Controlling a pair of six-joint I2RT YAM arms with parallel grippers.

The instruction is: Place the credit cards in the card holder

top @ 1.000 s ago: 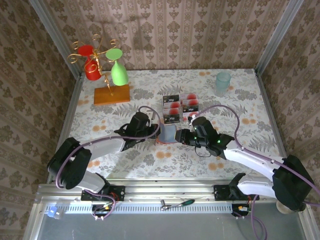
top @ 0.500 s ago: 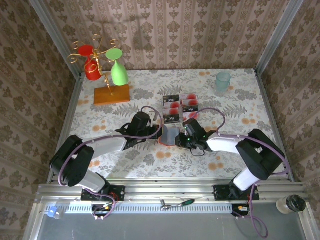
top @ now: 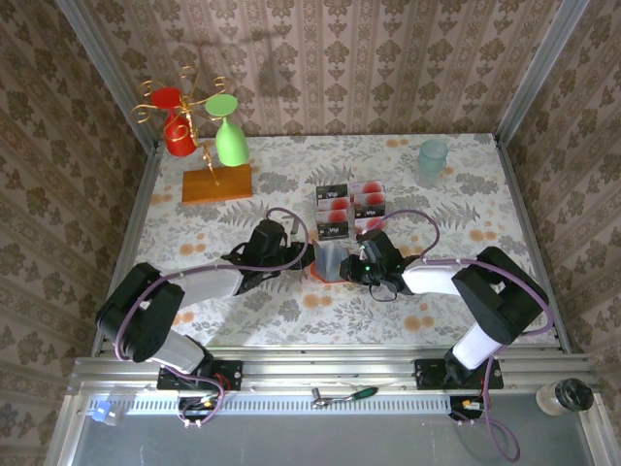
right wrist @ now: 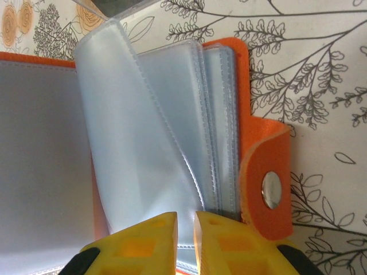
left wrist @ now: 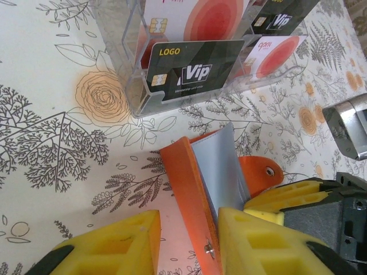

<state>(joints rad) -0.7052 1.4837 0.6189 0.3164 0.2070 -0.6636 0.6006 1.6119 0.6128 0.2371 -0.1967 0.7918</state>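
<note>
Floral cloth covered the table (top: 484, 215) between papered walls. Near its middle the holder (top: 327, 260) stood open. Its orange cover (left wrist: 186, 183) was tilted up on edge, with the grey-blue lining facing right and the snap tab (right wrist: 266, 189) flat on the cloth. The left gripper (top: 306, 257) was released. Its yellow fingers (left wrist: 114, 246) straddled the cover, the right one against it and the left one apart from it. The right gripper (right wrist: 185, 220) met the holder from the other side, its fingers pinched almost together on the lower edge of the clear sleeves (right wrist: 172, 114), one of which bowed upward. Just behind the holder the cards (top: 335, 204) stood in a clear rack (left wrist: 123, 51), the nearest showing a black strip with white lettering. Farther off, a teal cup (top: 433, 157) stood near the back right corner. At the back left, a wooden block (top: 216, 184) carried a wire stand with a red glass (top: 178, 134) and a green glass (top: 230, 142).
</note>
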